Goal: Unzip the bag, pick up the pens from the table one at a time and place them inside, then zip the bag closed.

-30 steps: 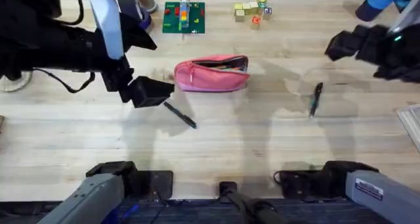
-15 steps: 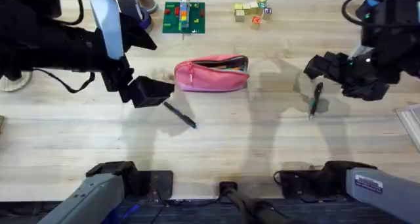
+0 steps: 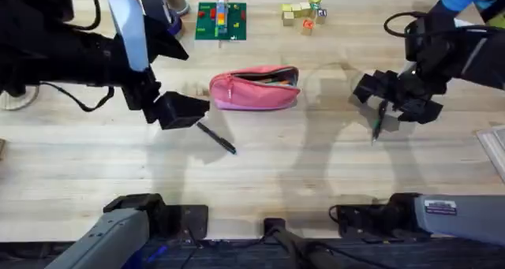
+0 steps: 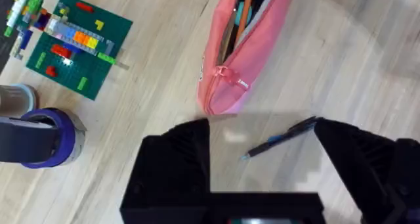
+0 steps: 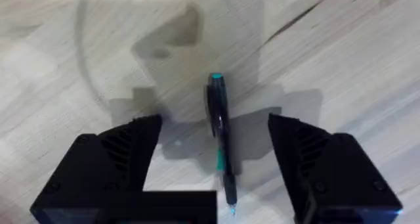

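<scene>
Currently the right hand [image 5: 215, 165] is hanging wide open, its fingers straddling a slim dark pen with teal accents [image 5: 220, 138] that is lying flat on the pale wooden plank worktop [image 3: 316, 174], apart from both. The oblong pink fabric pouch [image 3: 254, 88] is sitting mid-worktop, zipper parted. Judged step: pen pick-up; next calls for lowering and closing squarely, since the smooth stick may roll. The left hand [image 4: 262, 152] is also gaping above a second dark pen [image 4: 279, 138] beside the pouch.
</scene>
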Motion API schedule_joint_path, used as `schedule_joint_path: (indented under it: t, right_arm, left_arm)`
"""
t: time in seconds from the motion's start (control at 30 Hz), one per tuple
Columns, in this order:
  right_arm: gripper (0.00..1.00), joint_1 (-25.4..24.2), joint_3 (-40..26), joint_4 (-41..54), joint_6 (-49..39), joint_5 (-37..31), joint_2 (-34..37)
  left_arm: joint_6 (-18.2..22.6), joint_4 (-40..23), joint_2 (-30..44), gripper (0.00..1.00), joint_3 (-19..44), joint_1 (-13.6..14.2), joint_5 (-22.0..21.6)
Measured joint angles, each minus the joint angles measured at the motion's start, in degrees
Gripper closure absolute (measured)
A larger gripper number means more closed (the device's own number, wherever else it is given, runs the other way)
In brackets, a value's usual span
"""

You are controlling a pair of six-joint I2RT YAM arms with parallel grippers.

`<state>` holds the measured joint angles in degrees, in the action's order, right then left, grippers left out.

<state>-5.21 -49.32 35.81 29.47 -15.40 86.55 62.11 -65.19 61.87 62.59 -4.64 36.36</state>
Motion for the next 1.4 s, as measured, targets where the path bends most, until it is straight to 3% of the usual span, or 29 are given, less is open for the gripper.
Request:
schedule_joint_path:
  t: [0.63, 0.83, 0.97, 1.0, 1.13, 1.4]
  right_arm:
    - [0.021, -1.0, -1.6, -0.9, 0.4, 4.3, 2.7]
    - [0.234, -0.9, -1.9, -1.0, 0.6, 5.2, 2.9]
    - [0.553, -0.8, -2.2, -1.1, 0.6, 4.7, 3.1]
    - [0.709, -0.8, -2.2, -1.0, 0.6, 4.0, 3.2]
    - [0.927, -0.8, -2.2, -0.8, 0.4, 2.4, 3.2]
    - [0.956, -0.9, -2.5, -0.9, 0.3, 2.0, 3.2]
  left_arm:
    - [0.0, 0.0, 0.0, 0.008, 0.0, 0.0, 0.0]
    - [0.0, 0.0, 0.0, 0.008, 0.0, 0.0, 0.0]
    - [0.0, 0.0, 0.0, 0.008, 0.0, 0.0, 0.0]
    - [0.0, 0.0, 0.0, 0.008, 0.0, 0.0, 0.0]
    - [0.0, 0.0, 0.0, 0.008, 0.0, 0.0, 0.0]
    - [0.0, 0.0, 0.0, 0.006, 0.0, 0.0, 0.0]
